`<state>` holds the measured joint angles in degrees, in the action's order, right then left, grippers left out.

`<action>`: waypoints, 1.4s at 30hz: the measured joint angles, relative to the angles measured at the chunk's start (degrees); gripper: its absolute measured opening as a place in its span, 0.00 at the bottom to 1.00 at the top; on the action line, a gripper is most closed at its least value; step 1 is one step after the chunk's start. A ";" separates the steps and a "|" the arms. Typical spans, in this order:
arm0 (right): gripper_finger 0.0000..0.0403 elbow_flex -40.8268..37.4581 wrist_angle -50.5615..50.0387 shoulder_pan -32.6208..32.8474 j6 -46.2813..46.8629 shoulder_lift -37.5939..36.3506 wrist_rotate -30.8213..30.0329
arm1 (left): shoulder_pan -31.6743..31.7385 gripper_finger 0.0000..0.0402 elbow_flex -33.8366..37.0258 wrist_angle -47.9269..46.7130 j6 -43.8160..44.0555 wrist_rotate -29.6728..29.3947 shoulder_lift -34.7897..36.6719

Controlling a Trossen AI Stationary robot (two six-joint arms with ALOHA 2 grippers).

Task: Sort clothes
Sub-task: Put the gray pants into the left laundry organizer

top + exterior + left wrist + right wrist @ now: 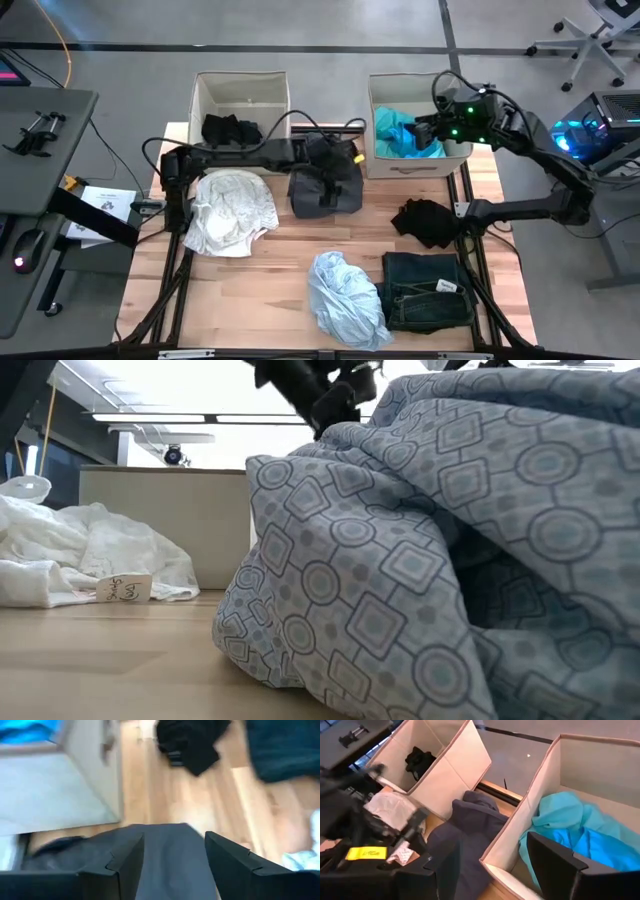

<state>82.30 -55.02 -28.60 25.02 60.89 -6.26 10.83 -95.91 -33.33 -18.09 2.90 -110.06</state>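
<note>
In the high view the left gripper (335, 172) sits at the upper middle of the frame over a dark grey garment (325, 190) that lies on the bench (270, 290) between the two beige bins; its wrist view shows the fingers (125, 865) apart with the grey cloth between them, though whether they touch it is blurred. The right gripper (428, 128) hovers at the upper right over the right bin (415, 165), fingers (555, 860) spread and empty above a teal garment (400, 135) lying inside. The left bin (240, 85), upper left of centre, holds a black garment (230, 128), partly shaded by the bin wall. On the bench lie a white garment (230, 210) at left centre, a black piece (425, 220) at right centre just left of the right arm, a pale blue patterned garment (345, 295) at the lower middle, and dark denim (425, 290) just beside it at lower right. The low view is mostly filled by the patterned cloth (420, 560), which hides the bench beyond; the white garment (90, 555) shows at its left edge, with a small tag whose writing is unreadable.
</note>
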 joint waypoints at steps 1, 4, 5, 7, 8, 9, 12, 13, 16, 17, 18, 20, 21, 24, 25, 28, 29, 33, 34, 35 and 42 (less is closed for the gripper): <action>0.52 0.00 0.00 0.16 -0.04 0.17 -0.10 | -0.08 0.50 -1.95 -1.71 1.16 -1.26 -0.46; 0.52 0.00 0.01 0.38 -0.31 0.37 0.06 | 1.24 0.56 -6.38 -9.52 6.63 -2.01 -1.65; 0.52 0.00 0.02 0.55 -0.19 0.37 0.07 | 1.96 0.58 -7.41 -10.94 7.47 -2.04 -2.03; 0.52 0.00 0.07 0.65 -0.20 0.37 0.07 | 3.73 0.62 -8.51 -13.43 8.88 -2.01 -2.64; 0.52 0.00 0.12 0.65 -0.33 0.37 0.07 | 4.66 0.63 -8.65 -13.78 9.61 -1.99 -3.03; 0.52 0.00 0.14 0.64 -0.42 0.37 0.09 | 5.61 0.65 -8.71 -13.36 10.20 -2.06 -3.42; 0.52 0.00 0.21 0.63 -0.46 0.37 0.11 | 8.04 0.70 -8.73 -13.42 10.43 -2.19 -5.41; 0.52 0.00 0.23 0.63 -0.48 0.37 0.12 | 8.66 0.71 -8.73 -13.42 10.43 -2.18 -6.19; 0.52 0.00 0.22 0.63 -0.45 0.37 0.20 | 9.55 0.75 -8.71 -13.70 9.40 -1.92 -8.91; 0.52 0.00 0.22 0.65 -0.44 0.37 0.24 | 9.62 0.76 -8.71 -13.70 8.76 -1.92 -9.85; 0.52 0.00 0.22 0.65 -0.44 0.37 0.24 | 9.71 0.77 -8.71 -13.63 8.36 -1.95 -10.78; 0.52 0.00 0.20 0.65 -0.44 0.37 0.24 | 9.73 0.79 -8.71 -12.78 7.46 -2.06 -12.95; 0.52 0.00 0.20 0.65 -0.44 0.37 0.24 | 9.73 0.79 -8.71 -12.77 7.14 -2.13 -14.02; 0.52 0.00 0.17 0.65 -0.18 0.37 0.25 | 9.47 0.80 -8.71 -12.77 7.44 -2.21 -17.50; 0.52 0.00 0.15 0.65 0.17 0.37 0.31 | 9.36 0.80 -8.71 -12.96 7.77 -2.70 -18.47; 0.52 0.00 0.02 0.65 0.48 0.37 0.57 | 8.60 0.80 -8.84 -13.80 8.13 -5.42 -20.74; 0.52 0.00 0.02 0.68 0.54 0.37 0.59 | 8.20 0.80 -8.95 -13.84 7.62 -6.39 -21.49; 0.52 0.00 0.02 1.57 0.68 0.37 0.66 | 5.91 0.70 -9.04 -13.61 6.18 -11.24 -23.40; 0.52 0.00 0.02 1.84 0.68 0.37 0.66 | 5.30 0.65 -8.99 -13.53 6.01 -12.61 -23.69; 0.52 -0.01 0.02 2.21 0.68 0.37 0.66 | 4.76 0.60 -8.98 -13.49 5.97 -13.77 -23.96; 0.52 -0.02 0.17 4.73 0.68 0.37 0.28 | 3.06 0.08 -8.85 -12.75 5.48 -8.28 -24.13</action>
<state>82.28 -54.86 -23.86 25.69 61.25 -5.98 13.89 -104.76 -46.08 -12.61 -5.38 -134.19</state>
